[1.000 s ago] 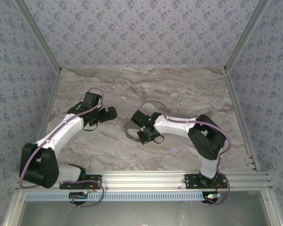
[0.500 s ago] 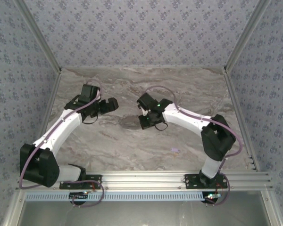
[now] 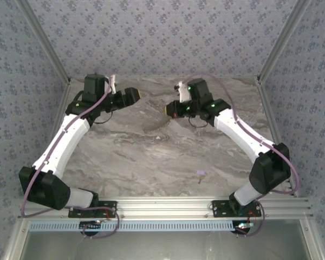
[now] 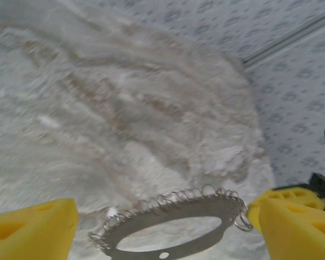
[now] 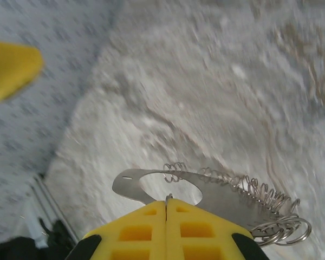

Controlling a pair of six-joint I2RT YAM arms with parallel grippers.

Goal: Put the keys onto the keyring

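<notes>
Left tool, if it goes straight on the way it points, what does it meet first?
Most likely the keyring, which the shut right tool holds up ahead of the open left tool; the depth between them is unclear.

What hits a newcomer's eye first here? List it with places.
The large thin grey metal hoop, fringed with silvery loops, is pinched in the shut yellow-fingered right gripper above the far half of the table. The left gripper faces it, open. A tiny lilac-headed key lies alone at near right.

Keyring (image 5: pixel 219 194) near rim hidden behind right tool (image 5: pixel 167 205); key (image 3: pixel 200 174) (purple speck, probably it) too small to resolve.
</notes>
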